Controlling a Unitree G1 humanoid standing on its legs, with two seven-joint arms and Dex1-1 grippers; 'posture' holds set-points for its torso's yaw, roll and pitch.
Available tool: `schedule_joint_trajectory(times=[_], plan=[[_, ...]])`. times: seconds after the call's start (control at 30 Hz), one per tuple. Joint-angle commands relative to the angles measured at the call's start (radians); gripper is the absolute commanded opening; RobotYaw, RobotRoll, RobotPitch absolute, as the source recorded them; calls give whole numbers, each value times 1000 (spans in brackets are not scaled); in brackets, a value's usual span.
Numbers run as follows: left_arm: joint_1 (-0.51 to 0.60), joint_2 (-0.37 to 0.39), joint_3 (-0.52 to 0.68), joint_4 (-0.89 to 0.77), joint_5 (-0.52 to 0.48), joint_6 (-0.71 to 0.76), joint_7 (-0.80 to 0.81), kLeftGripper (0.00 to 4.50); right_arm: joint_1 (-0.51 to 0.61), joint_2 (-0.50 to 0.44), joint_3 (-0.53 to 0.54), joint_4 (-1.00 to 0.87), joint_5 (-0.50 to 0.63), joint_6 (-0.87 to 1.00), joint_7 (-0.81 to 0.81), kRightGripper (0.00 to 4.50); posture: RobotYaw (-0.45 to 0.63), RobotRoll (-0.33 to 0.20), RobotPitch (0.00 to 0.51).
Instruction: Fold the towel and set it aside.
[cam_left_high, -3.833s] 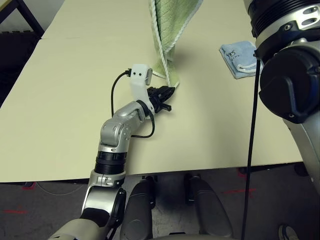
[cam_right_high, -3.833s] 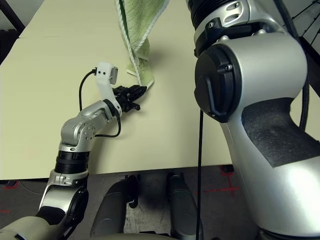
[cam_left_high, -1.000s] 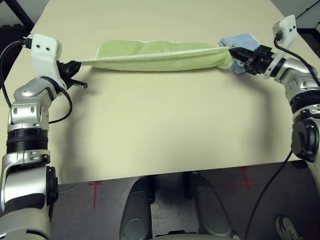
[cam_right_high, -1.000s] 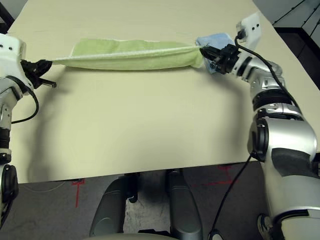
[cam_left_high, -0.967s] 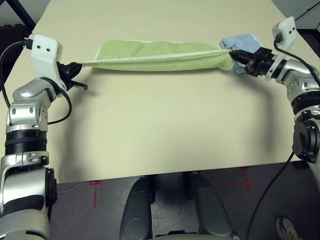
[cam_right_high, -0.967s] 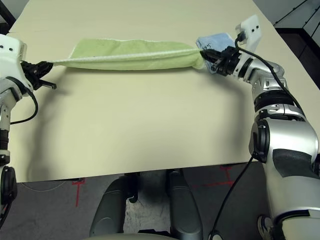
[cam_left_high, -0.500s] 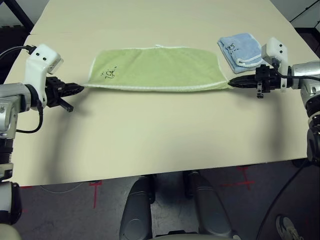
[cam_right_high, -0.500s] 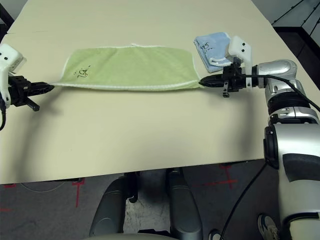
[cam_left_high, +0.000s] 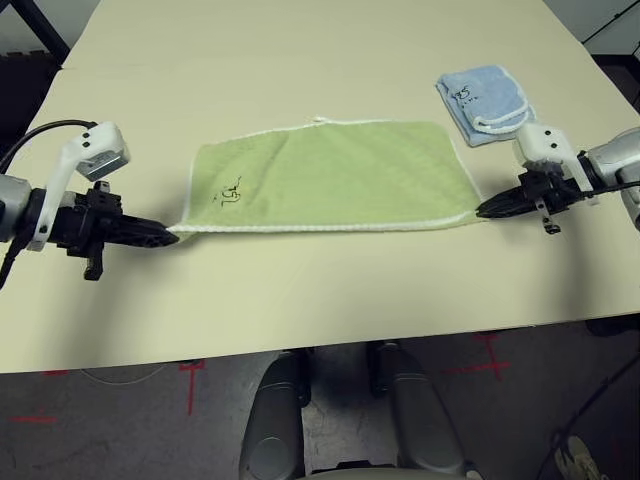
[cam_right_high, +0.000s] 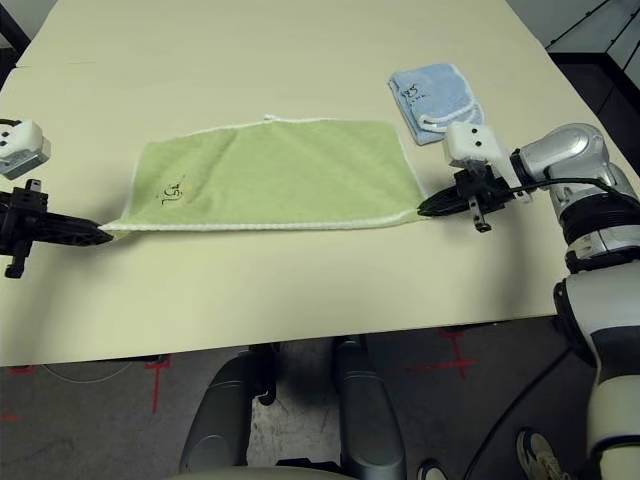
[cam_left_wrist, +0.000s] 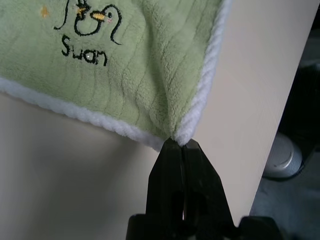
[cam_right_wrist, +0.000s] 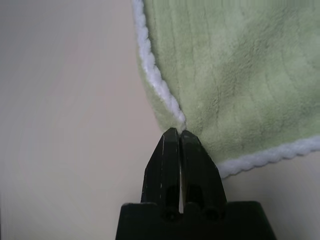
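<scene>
So the towel (cam_left_high: 330, 175) is laid out flat and spread wide across the middle of the table (cam_left_high: 330, 290), light green with white stitched edging all the way round. The dark embroidered logo (cam_left_high: 230, 193) is seen near its left end, and in the left wrist view it can be read as "Swan" with little yellow dots.

The left gripper (cam_left_high: 168, 237) is pinched shut right on the near left corner of the towel; in the left wrist view (cam_left_wrist: 180, 142) the white edging is caught between the closed black tips. The right gripper (cam_left_high: 482, 211) is clamped the same way on the near right corner, and in the right wrist view (cam_right_wrist: 178, 131) the fingers are seen pressed together with the corner nipped at the very tip. The near edge is stretched in a fairly straight line between the two grippers.

A smaller light blue folded cloth (cam_left_high: 485, 92) is parked off to the far right of the table, apart from the towel.
</scene>
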Motion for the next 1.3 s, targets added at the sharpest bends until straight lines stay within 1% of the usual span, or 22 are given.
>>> schedule_joint_trajectory(times=[0.03,0.07,0.1,0.17,0.27,0.43,0.57,0.73,0.83,0.97,1.07,1.13,1.2,1.3], plan=[[-27,46,-80,8,-60,-40,-17,23,-14,-76,90,-165,230,199,5,0,-43,0,274],[-41,49,-97,16,-69,-49,-17,23,-23,-97,109,-208,280,256,5,0,-51,0,271],[-59,49,-113,28,-72,-55,-17,23,-34,-119,141,-236,292,265,5,0,-51,0,271],[-91,51,-144,50,-73,-70,-17,23,-51,-139,185,-246,283,234,5,0,-57,0,266],[-124,65,-181,70,-86,-82,-17,23,-81,-159,270,-202,195,126,5,0,-57,0,266],[-110,148,-241,101,-108,-146,-17,23,-127,-178,380,-104,95,-26,5,0,-53,0,262],[-97,173,-285,140,-87,-231,-17,23,-142,-172,438,-65,89,-73,5,0,-50,0,263],[-104,178,-324,150,-85,-267,-17,23,-152,-143,458,-32,88,-108,5,0,-49,0,263],[-149,149,-335,183,-65,-279,-17,23,-166,-97,405,55,43,-137,5,0,-47,0,261],[-247,84,-356,268,-1,-315,-17,23,-206,-30,287,216,-66,-177,5,0,-46,0,257],[-319,41,-375,342,48,-351,-17,23,-224,-5,212,285,-144,-197,5,0,-48,0,255],[-393,-15,-372,414,108,-384,-17,23,-236,9,154,318,-198,-207,0,0,-49,0,255],[-471,-76,-363,494,189,-418,-17,23,-249,20,119,342,-268,-212,-60,0,-52,0,255],[-548,-146,-352,581,259,-447,-13,23,-268,37,83,363,-368,-222,-178,0,-57,0,257]])
